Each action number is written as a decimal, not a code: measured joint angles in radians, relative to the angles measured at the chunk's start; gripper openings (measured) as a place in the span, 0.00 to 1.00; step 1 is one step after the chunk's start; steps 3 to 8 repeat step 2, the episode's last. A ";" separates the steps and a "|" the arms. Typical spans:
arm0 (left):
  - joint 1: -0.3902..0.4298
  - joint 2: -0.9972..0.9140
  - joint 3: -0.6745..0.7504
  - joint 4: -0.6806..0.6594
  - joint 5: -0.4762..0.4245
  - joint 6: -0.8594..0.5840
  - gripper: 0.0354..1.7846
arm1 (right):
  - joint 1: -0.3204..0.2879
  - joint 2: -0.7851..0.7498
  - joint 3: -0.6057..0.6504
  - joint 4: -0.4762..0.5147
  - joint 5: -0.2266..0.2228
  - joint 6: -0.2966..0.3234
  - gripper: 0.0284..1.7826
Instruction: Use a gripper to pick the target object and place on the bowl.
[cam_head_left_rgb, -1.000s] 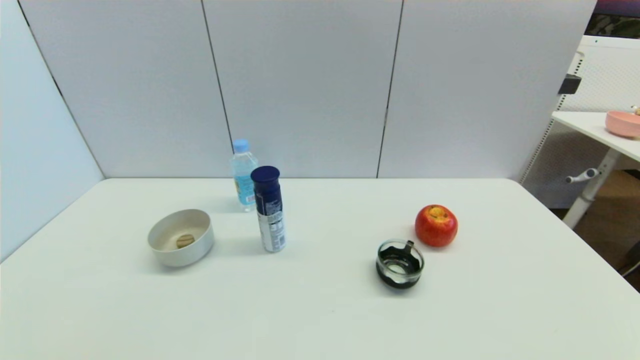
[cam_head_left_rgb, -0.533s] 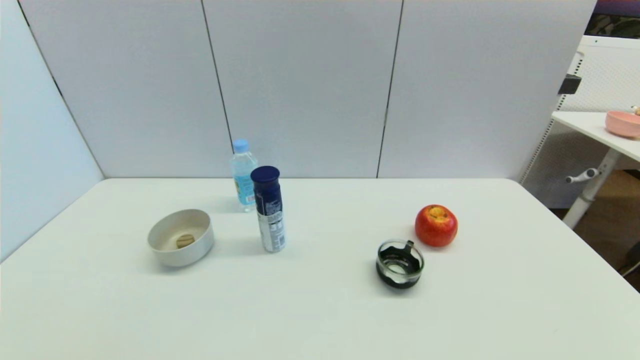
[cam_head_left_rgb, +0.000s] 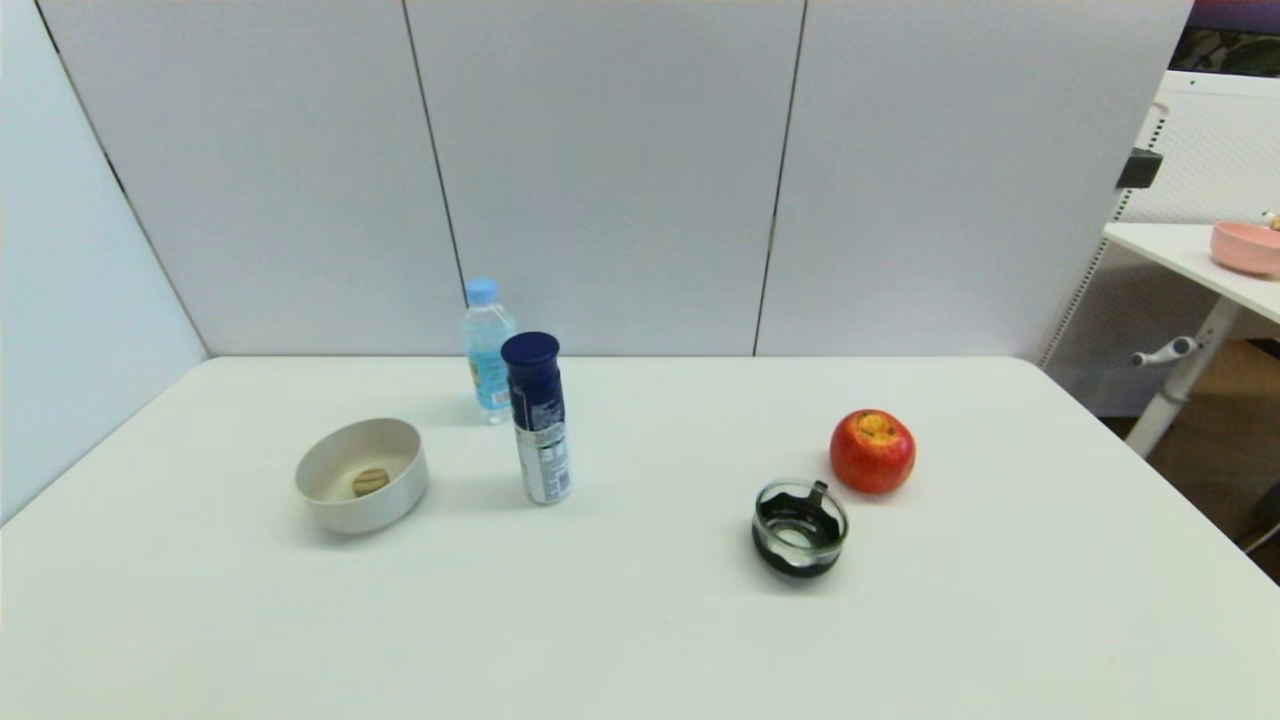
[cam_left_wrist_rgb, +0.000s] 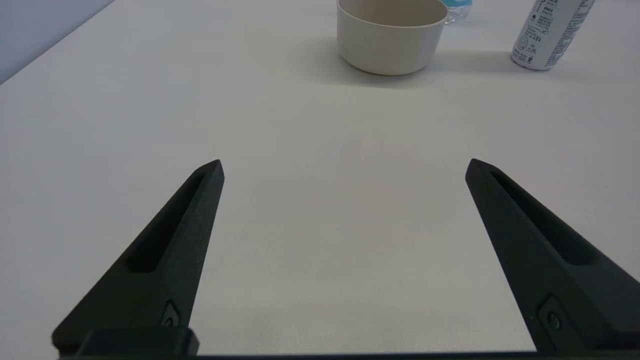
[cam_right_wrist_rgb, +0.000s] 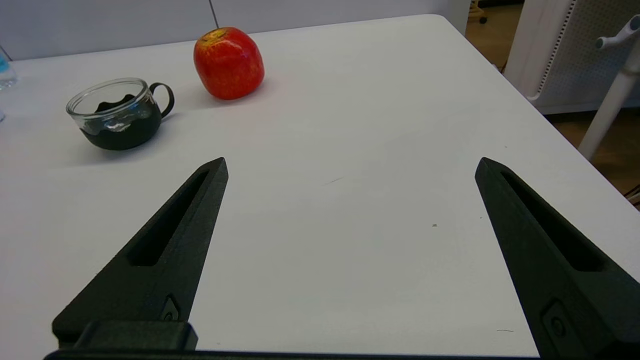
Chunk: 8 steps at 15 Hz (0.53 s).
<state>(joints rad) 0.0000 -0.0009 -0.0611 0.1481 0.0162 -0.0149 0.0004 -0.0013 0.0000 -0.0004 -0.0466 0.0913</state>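
Observation:
The tan cork-like target object (cam_head_left_rgb: 370, 482) lies inside the cream bowl (cam_head_left_rgb: 330, 505) on the left of the white table. The bowl also shows in the left wrist view (cam_left_wrist_rgb: 390, 45), well ahead of my left gripper (cam_left_wrist_rgb: 344, 167), which is open and empty over bare table near the front edge. My right gripper (cam_right_wrist_rgb: 351, 166) is open and empty over bare table on the right side. Neither arm shows in the head view. The cork is hidden by the bowl's wall in the left wrist view.
A dark blue spray can (cam_head_left_rgb: 538, 420) and a water bottle (cam_head_left_rgb: 487, 345) stand right of the bowl. A red apple (cam_head_left_rgb: 872, 451) and a black-bottomed glass cup (cam_head_left_rgb: 799, 527) sit on the right. A pink bowl (cam_head_left_rgb: 1245, 247) rests on a side table.

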 joint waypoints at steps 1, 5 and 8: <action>0.000 0.000 0.000 0.000 0.000 0.000 0.96 | 0.000 0.000 0.000 0.000 0.000 0.001 0.96; 0.000 0.000 0.000 0.000 0.000 0.000 0.96 | 0.000 0.000 0.000 0.000 0.000 0.002 0.96; 0.000 0.000 0.000 0.000 0.000 0.000 0.96 | 0.000 0.000 0.000 0.000 0.000 0.002 0.96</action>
